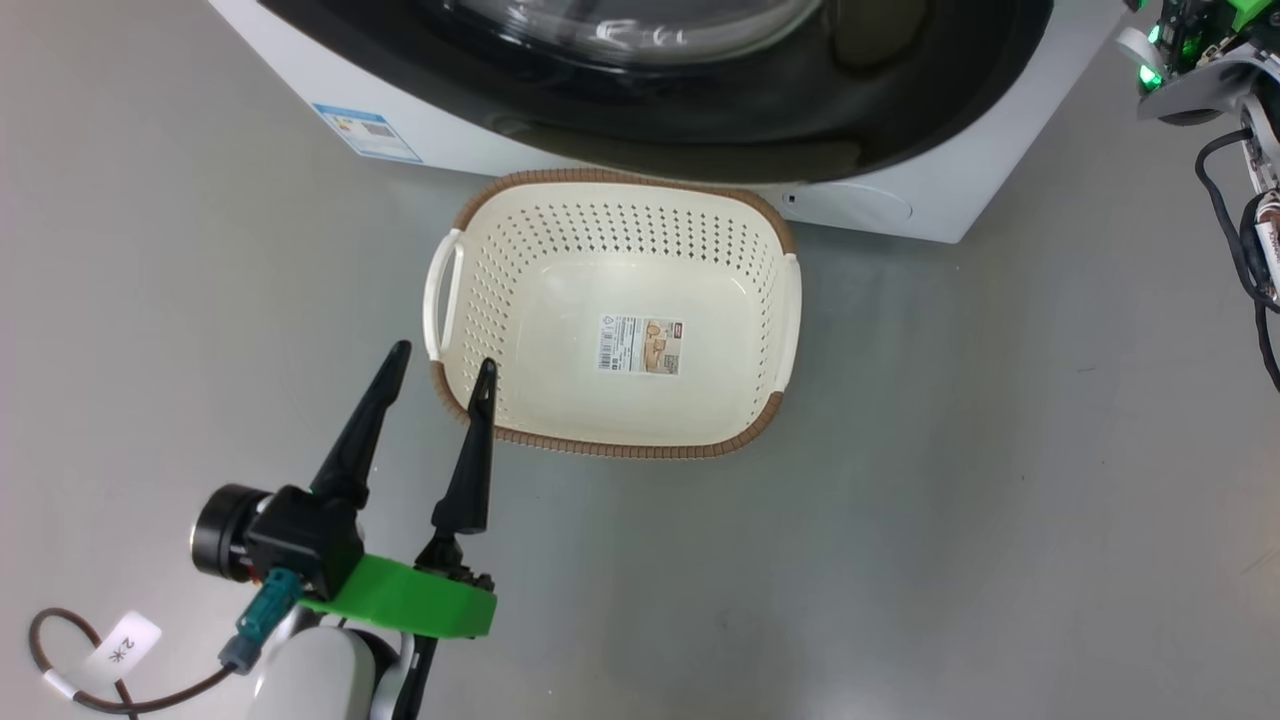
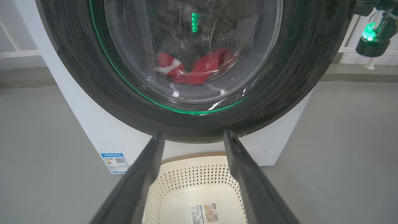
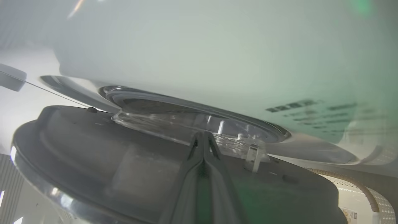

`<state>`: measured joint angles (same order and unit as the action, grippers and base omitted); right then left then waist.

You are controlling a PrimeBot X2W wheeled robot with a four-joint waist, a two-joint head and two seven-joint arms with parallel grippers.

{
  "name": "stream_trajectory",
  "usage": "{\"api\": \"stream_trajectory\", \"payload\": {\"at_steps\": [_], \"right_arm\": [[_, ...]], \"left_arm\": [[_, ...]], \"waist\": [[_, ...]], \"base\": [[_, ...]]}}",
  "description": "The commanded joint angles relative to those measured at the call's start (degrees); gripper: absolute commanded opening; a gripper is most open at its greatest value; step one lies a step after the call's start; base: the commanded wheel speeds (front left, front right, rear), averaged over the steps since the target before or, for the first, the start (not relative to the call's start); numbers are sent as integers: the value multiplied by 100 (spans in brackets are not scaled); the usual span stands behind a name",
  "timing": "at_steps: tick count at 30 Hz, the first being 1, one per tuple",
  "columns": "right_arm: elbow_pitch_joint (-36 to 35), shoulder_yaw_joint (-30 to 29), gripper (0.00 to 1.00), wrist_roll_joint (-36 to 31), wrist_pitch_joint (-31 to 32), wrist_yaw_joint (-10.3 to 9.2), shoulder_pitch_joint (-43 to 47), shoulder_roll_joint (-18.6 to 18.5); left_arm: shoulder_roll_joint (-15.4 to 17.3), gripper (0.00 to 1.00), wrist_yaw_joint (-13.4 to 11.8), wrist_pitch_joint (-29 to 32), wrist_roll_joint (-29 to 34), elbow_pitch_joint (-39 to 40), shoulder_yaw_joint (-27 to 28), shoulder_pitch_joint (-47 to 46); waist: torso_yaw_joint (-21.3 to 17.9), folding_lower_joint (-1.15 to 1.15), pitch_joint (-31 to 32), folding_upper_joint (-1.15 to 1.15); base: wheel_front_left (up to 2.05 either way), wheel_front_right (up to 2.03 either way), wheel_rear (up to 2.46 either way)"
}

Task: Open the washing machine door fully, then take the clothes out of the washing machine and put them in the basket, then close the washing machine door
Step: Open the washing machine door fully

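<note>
head view: left gripper (image 1: 443, 358), dark fingers spread wide and empty, tips by the 8 o'clock corner of the cream perforated plastic basket (image 1: 520, 300), big white washing machine (image 1: 450, 130) at its 12 o'clock; right gripper (image 3: 203, 137), fingers pressed together, lies against the ajar glossy black round door (image 3: 93, 161), red white-striped garment (image 2: 202, 70) inside the machine.

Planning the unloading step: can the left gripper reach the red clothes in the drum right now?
Probably not: the washing machine door stands between the open left gripper, by the basket, and the red clothes.

the washing machine door (image 2: 295, 77) bars the clothes (image 2: 205, 67); the basket (image 2: 192, 177) stands open above.
</note>
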<state>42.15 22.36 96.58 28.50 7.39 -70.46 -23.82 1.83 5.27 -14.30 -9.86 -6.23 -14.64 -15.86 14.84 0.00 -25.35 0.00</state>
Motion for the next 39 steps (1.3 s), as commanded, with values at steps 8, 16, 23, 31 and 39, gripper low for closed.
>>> {"api": "stream_trajectory", "payload": {"at_steps": [8, 16, 23, 31, 39], "right_arm": [[-518, 97, 0, -14, 569, 10, 438, 252], [-1076, 155, 0, -63, 1016, 10, 1153, 368], [-1509, 137, 0, -55, 1285, 10, 1688, 447], [-1993, 167, 0, -136, 1530, 10, 2230, 537], [-2393, 226, 0, -220, 1702, 10, 2696, 687]], "left_arm": [[105, 100, -59, -70, -32, 58, 169, 31], [105, 100, -44, -70, 15, 0, 207, 218], [105, 100, -19, -70, 51, -34, 218, 414], [105, 100, 4, -70, 78, -45, 309, 638], [105, 100, -3, -70, 65, -63, 346, 790]], "waist": [[-41, 0, 302, 0], [-133, 0, 633, 0], [-117, 0, 915, 0], [-46, 0, 1166, 0], [97, 0, 1363, 0]], "base": [[0, 0, 0], [0, 0, 0], [0, 0, 0], [0, 0, 0], [0, 0, 0]]}}
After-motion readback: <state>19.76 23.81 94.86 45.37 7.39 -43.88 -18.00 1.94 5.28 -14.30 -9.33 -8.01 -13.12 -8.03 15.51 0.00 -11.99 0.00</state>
